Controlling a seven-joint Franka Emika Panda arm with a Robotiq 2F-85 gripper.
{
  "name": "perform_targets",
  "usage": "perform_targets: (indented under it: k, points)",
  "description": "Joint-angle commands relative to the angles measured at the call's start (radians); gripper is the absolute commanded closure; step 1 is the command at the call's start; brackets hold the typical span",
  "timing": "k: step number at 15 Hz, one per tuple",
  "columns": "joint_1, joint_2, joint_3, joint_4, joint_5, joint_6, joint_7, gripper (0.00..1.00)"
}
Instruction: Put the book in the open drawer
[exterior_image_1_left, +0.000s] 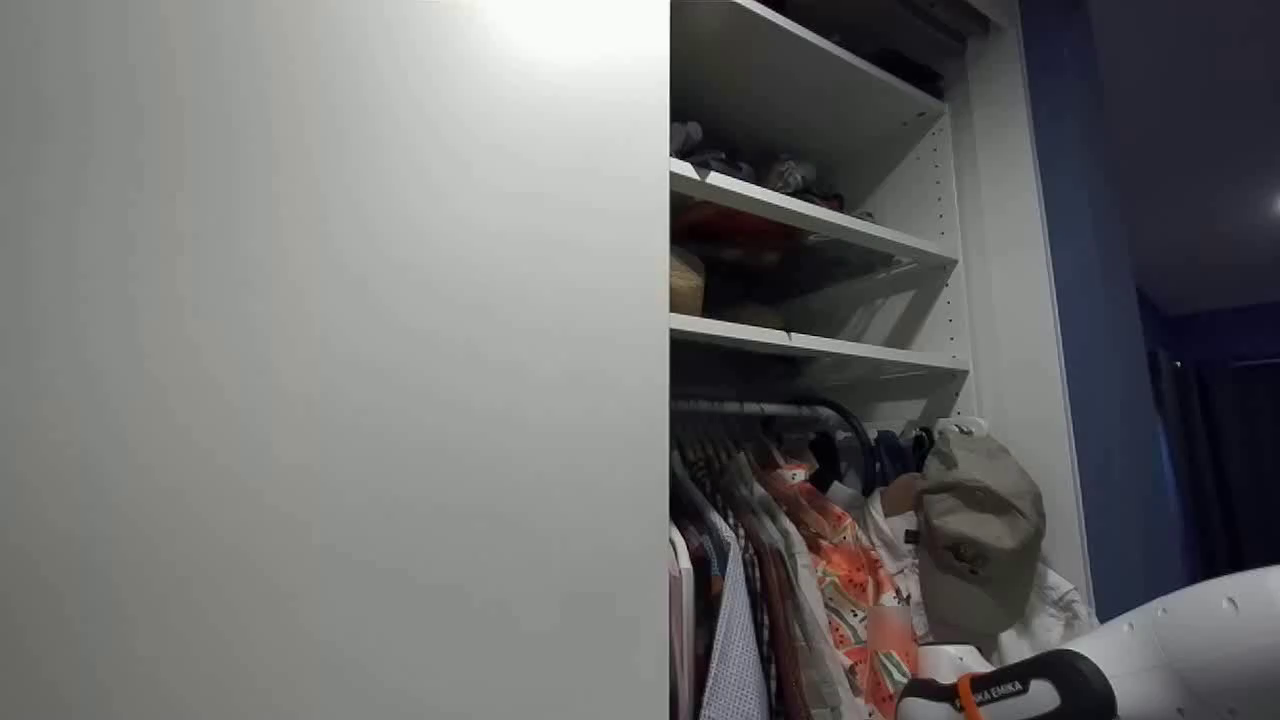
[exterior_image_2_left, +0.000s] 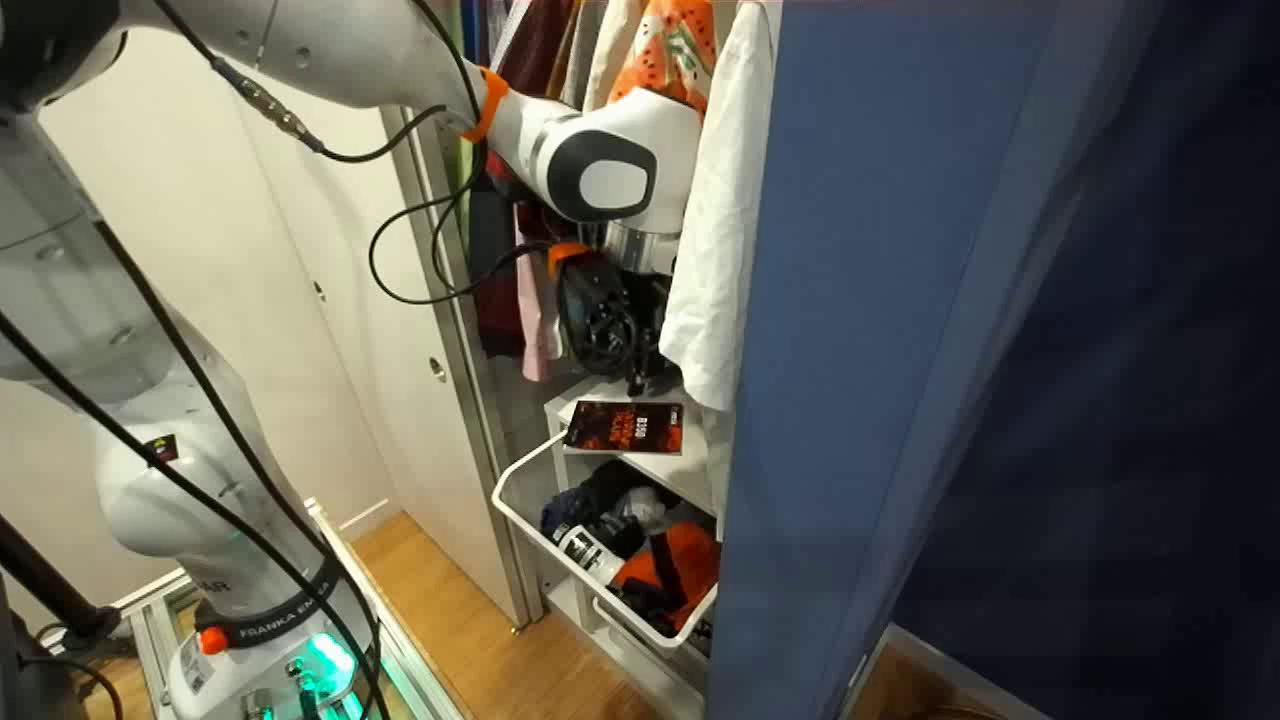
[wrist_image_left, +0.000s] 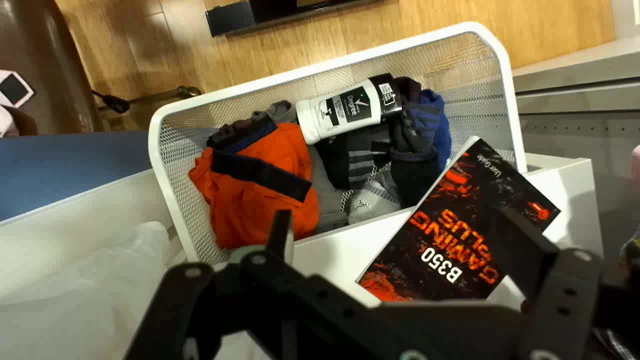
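The book, a thin black and red booklet marked B350 (wrist_image_left: 440, 235), lies flat on the white cabinet top (wrist_image_left: 325, 255), one corner reaching over the drawer edge. It also shows in an exterior view (exterior_image_2_left: 625, 428). The drawer, a white-rimmed mesh basket (wrist_image_left: 320, 66), is pulled out just beside the cabinet top; it shows in an exterior view too (exterior_image_2_left: 500, 490). My gripper (wrist_image_left: 397, 217) is open and empty above the cabinet top, one finger over the book and the other left of it. The gripper also shows in an exterior view (exterior_image_2_left: 650, 380), close above the book.
The drawer holds an orange garment (wrist_image_left: 265, 200), socks (wrist_image_left: 372, 202) and a Degree stick (wrist_image_left: 345, 110). A white shirt (exterior_image_2_left: 715, 250) hangs beside the gripper. A sliding door (exterior_image_2_left: 400, 400) and a blue wall (exterior_image_2_left: 880, 300) flank the closet. A cap (exterior_image_1_left: 980, 540) hangs near the arm.
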Motion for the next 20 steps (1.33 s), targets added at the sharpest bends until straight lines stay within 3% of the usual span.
perform_targets:
  k: [1, 4, 12, 14, 20]
  points:
    - [-0.009, 0.001, 0.009, 0.001, 0.001, -0.002, -0.001, 0.00]
    - [-0.003, 0.024, 0.006, -0.031, 0.081, 0.050, 0.008, 0.00]
    - [0.016, 0.180, 0.036, -0.224, 0.563, 0.379, -0.061, 0.00]
    - [0.015, 0.248, 0.053, -0.262, 0.605, 0.451, -0.071, 0.00]
    - [-0.003, 0.299, 0.067, -0.262, 0.589, 0.418, -0.079, 0.00]
